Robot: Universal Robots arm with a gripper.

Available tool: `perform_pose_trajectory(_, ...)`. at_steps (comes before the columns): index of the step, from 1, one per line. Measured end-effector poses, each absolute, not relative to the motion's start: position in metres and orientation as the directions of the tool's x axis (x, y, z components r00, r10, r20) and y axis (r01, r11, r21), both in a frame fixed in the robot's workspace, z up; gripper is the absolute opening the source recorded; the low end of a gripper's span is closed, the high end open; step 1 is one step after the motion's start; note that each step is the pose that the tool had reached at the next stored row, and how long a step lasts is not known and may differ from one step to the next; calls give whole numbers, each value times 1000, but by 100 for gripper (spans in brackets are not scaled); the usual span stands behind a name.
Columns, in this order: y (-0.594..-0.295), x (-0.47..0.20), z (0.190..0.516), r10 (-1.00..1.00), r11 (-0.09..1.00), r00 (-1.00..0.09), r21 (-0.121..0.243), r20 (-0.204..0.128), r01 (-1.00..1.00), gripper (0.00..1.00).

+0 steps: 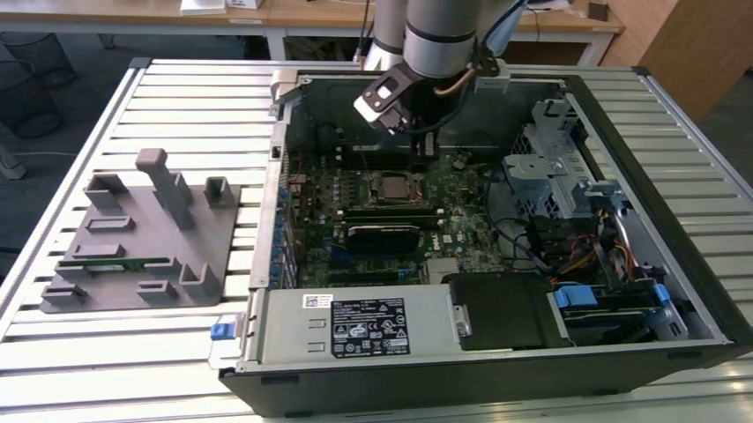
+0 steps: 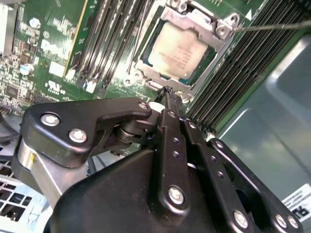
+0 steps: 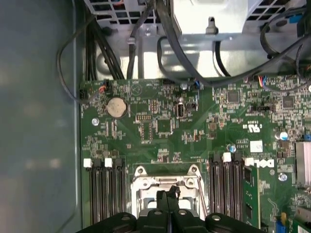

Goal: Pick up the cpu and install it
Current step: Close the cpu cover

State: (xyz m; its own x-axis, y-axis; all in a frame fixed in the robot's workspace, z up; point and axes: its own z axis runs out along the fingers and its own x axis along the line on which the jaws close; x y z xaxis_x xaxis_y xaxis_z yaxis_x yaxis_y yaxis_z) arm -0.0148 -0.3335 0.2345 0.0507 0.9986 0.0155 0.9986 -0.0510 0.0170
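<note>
The cpu (image 2: 180, 51), a square chip with a silver-grey top, lies flat in the metal-framed socket (image 2: 214, 26) on the green motherboard (image 3: 160, 126) inside the open computer case. My gripper (image 2: 167, 93) hangs just above the socket's edge. Its two black fingers are pressed together with nothing between them, and they do not touch the cpu. In the first wrist view the gripper (image 3: 168, 195) covers the middle of the socket frame (image 3: 141, 172). In the exterior view the gripper (image 1: 421, 159) sits over the board just behind the socket (image 1: 392, 187).
Rows of memory slots (image 2: 104, 39) flank the socket. Cables (image 3: 175, 43) and a drive cage (image 1: 565, 176) crowd the exterior view's right, with a power supply (image 1: 353, 326) in front. On the slatted table (image 1: 153, 370), a grey tray (image 1: 141, 238) holds a green memory stick (image 1: 112, 263).
</note>
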Motion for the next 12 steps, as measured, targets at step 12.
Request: perform_pose_trajectory(12,-334,-25,232,999,-51,51,17,15,999,11)
